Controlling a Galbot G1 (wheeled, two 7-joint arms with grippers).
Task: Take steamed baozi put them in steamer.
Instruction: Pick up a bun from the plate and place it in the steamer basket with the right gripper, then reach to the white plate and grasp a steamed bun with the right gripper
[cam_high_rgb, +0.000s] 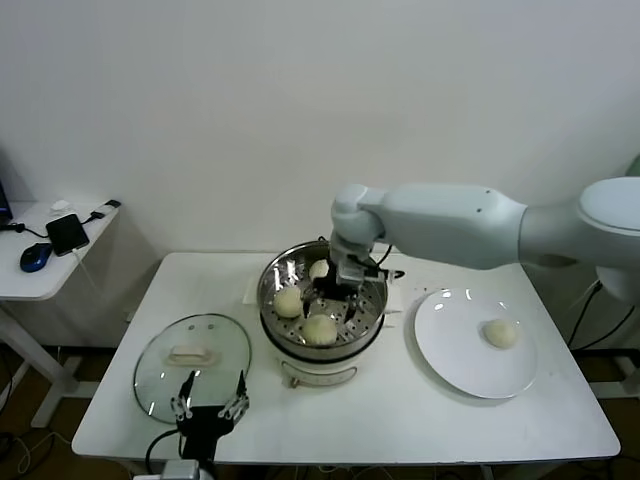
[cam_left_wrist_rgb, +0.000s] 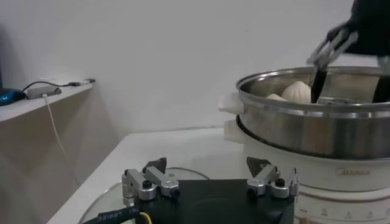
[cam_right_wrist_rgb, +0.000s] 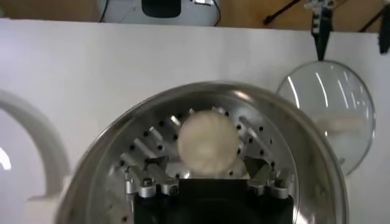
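At frame centre in the head view, the right gripper (cam_high_rgb: 343, 293) reaches into the steamer (cam_high_rgb: 274, 277), its fingers (cam_right_wrist_rgb: 148, 181) spread apart on either side of a baozi (cam_right_wrist_rgb: 208, 142) lying on the perforated tray; whether they touch it is hard to say. 3 baozi sit in the steamer, 1 on the plate (cam_high_rgb: 446, 350) at right. The left gripper (cam_high_rgb: 211, 405), fingers apart, hangs low by the glass lid (cam_high_rgb: 160, 375).
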